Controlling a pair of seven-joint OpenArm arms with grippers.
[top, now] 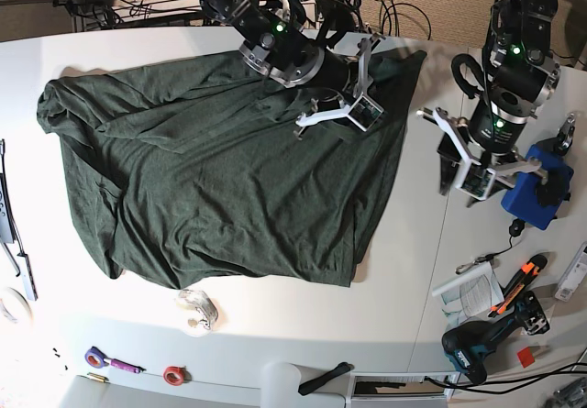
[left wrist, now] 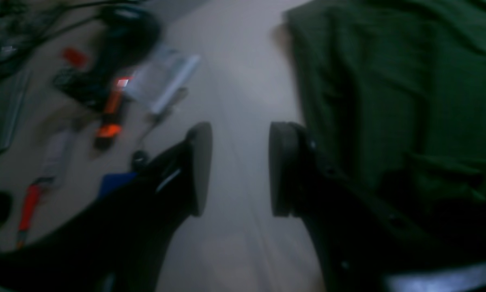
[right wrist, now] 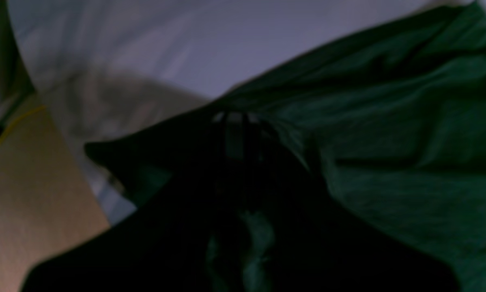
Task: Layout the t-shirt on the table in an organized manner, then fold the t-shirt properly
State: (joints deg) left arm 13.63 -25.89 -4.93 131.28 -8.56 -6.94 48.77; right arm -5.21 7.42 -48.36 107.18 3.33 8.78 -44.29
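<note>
Base view shows the table [top: 413, 270] carrying the t-shirt [top: 220, 179], spread wrinkled across its left and middle; the right gripper [top: 341, 107] is clamped shut on a fold near the far edge, while the left gripper [left wrist: 240, 168] hangs over bare tabletop just beside the shirt, jaws parted and empty

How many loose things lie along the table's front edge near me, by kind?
Tape rolls: 2, a purple roll and a red roll
Clear crumpled wrapper: 1
Black strap: 1
Purple marker: 1
Total: at least 5, all in front of the t-shirt on the table.
</note>
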